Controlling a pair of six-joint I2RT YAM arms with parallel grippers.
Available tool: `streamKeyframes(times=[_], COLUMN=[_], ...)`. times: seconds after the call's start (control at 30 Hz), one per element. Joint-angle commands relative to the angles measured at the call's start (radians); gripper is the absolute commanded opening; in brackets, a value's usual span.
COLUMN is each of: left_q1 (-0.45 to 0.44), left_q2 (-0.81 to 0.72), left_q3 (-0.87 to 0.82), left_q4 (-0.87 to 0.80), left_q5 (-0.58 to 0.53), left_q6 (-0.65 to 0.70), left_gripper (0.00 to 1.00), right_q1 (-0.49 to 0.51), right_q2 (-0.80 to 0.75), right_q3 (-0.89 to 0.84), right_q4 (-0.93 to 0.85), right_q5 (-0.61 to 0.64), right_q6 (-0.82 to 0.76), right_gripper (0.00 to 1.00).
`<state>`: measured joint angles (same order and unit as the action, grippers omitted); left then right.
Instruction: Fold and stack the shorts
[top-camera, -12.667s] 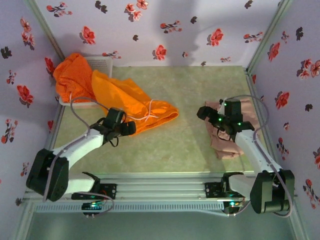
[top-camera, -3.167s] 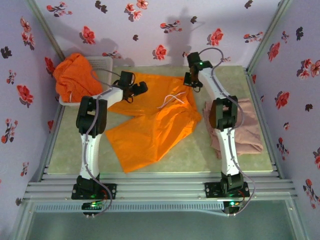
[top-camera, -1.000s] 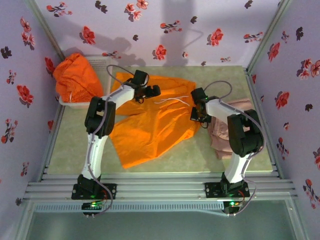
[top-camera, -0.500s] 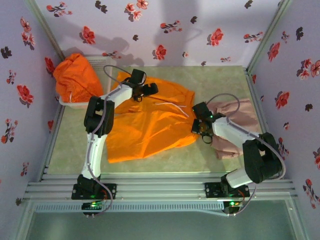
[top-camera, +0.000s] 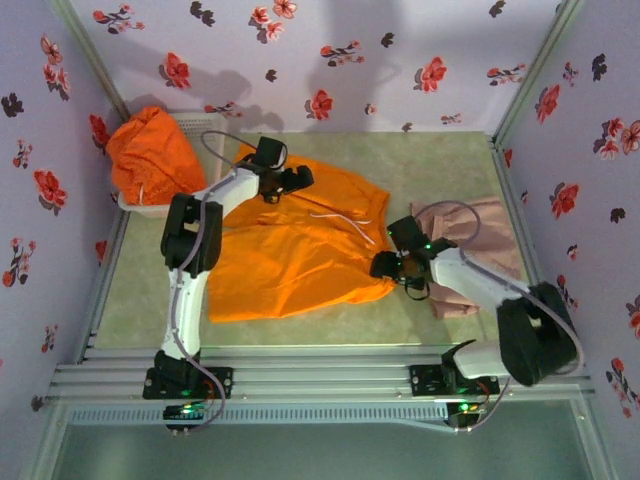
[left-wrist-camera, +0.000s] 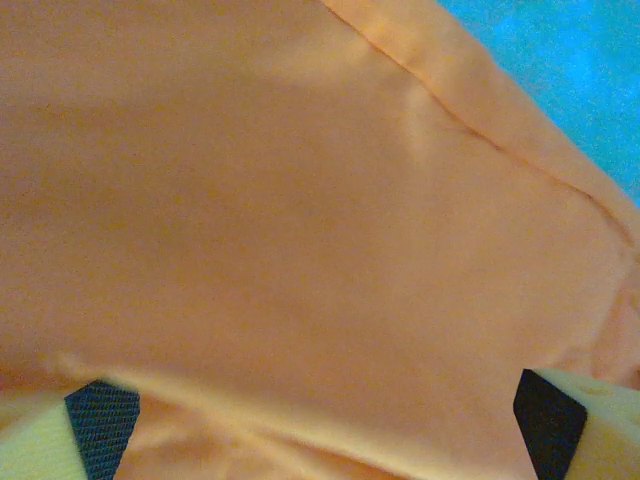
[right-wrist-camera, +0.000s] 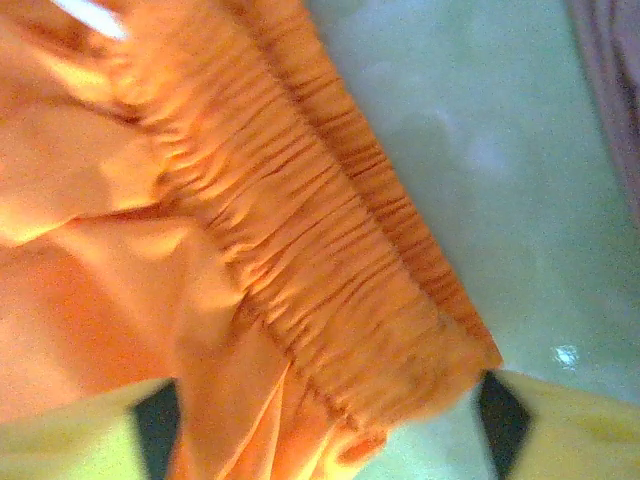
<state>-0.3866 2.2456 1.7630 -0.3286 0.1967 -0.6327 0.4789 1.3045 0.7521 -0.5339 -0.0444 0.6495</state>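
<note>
Since a moment ago the right hand (top-camera: 385, 265) has slid nearer the arm bases, and the orange shorts (top-camera: 290, 255) have flattened out beside it. From above, those shorts lie mid-counter (top-camera: 450, 170). Their long axis runs left to right, slanting nearer at the left. The legs point left and the waistband (top-camera: 375, 240) is at the right end, with the drawstring (top-camera: 340, 218) trailing beside it. At their far edge hovers the left hand (top-camera: 298, 178). By the right wall sit the pink shorts (top-camera: 485, 245), and an orange pair (top-camera: 150, 155) is heaped in the basket (top-camera: 205, 125) far left.

Up close, the right wrist view gives what the overhead cannot: fingers (right-wrist-camera: 505, 420) spread apart, the gathered waistband (right-wrist-camera: 330, 260) lying loose between them. The left wrist view likewise shows fingers (left-wrist-camera: 545, 435) wide apart over smooth orange cloth, gripping nothing.
</note>
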Motion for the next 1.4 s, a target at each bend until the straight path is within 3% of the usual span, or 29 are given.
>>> streamKeyframes(times=[0.0,0.17,0.43,0.6,0.97,1.37], left_q1=[-0.002,-0.025,-0.028,-0.028,-0.031,-0.032], left_q2=[-0.171,-0.363,-0.725,-0.867,-0.996,-1.018], left_q3=[-0.057,-0.205,-0.643,-0.893,-1.223,-1.328], left_q4=[0.017,0.044,0.148,0.217,0.339,0.35], left_q5=[0.054,0.071,0.009,-0.003,-0.062,-0.09], left_q6=[0.017,0.026,-0.027,-0.084,-0.189,-0.206], left_gripper=[0.99,0.99,0.99,1.0,0.99,1.0], right_q1=[0.004,-0.011,-0.118,-0.14,-0.166,-0.24], right_q2=[-0.121,-0.058,0.35,0.571,0.911,1.087], right_q3=[0.101,0.249,0.579,0.781,1.043,1.19], right_q4=[-0.07,-0.023,0.018,0.017,-0.046,-0.146], right_q5=[0.021,-0.021,-0.193,-0.251,-0.283,-0.143], right_q6=[-0.038,-0.076,-0.081,-0.075,-0.045,-0.082], right_gripper=[0.98,0.99,0.99,0.99,0.99,0.99])
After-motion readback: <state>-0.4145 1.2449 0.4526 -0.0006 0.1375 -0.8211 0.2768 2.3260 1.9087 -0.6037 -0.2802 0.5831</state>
